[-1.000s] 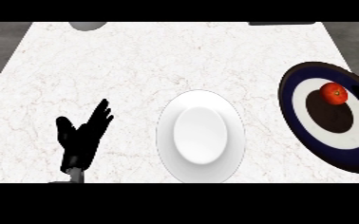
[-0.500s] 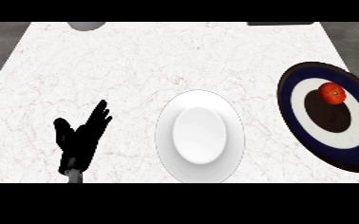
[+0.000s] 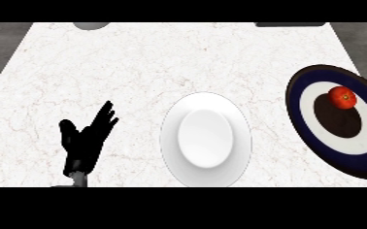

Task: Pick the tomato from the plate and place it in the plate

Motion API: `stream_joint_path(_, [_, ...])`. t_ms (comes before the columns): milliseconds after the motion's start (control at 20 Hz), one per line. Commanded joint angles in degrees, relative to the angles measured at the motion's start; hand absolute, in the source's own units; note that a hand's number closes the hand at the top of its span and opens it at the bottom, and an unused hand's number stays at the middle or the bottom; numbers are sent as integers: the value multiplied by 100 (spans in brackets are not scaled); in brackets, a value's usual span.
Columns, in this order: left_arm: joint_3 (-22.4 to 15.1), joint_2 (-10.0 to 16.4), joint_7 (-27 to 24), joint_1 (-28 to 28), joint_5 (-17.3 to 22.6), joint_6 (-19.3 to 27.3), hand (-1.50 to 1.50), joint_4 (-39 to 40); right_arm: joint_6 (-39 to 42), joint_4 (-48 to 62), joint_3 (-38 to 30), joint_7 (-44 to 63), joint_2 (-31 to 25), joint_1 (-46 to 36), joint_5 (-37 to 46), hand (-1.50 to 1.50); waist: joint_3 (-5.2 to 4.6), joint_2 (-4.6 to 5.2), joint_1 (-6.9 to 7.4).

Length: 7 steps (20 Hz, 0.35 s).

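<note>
Fingers (image 3: 106, 117) straight and fanned slightly apart, tips up toward the far edge, thumb (image 3: 67, 129) stuck out to the side: the robot's left hand (image 3: 84, 140) rests open at the lower left of the counter (image 3: 143, 63), holding nothing and touching no dish. A short bit of grey forearm (image 3: 76, 178) shows below the wrist, at the view's bottom edge.

Near the hand's right side, approx. at the counter's centre, lies a white plate (image 3: 172, 136) with a raised rim and a shallow oval well. There is a strip of bare marble between the hand and the plate.

Well apart from the hand, at the far right, sits a dark blue plate (image 3: 297, 93) with a white ring and a black centre, partly cut off by the view's edge. The tomato (image 3: 343, 97), red w/ a small green stem spot, sits on this plate, on its upper part where the white ring meets the black centre.

At the counter's far edge are a grey rounded object (image 3: 90, 25) at the top left and a dark flat object (image 3: 289, 24) at the top right. Both are cropped, so what they are is unclear, poss. another dish and an appliance.
</note>
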Motion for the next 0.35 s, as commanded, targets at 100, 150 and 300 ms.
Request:
stream_joint_path(100, [-221, -339, 27, -212, -415, 382, 0, 238, 214, 227, -124, -306, 230, 148, 276, -150, -7, 14, 19])
stream_joint_path(150, [96, -114, -406, -98, -165, 47, 0, 579, -89, -616, 105, 76, 434, 505, 453, -150, -11, 17, 15])
stream_joint_path(300, [-125, -154, 260, 126, -187, 110, 0, -225, 17, -285, 26, -391, 704, 576, 608, -150, -7, 12, 29])
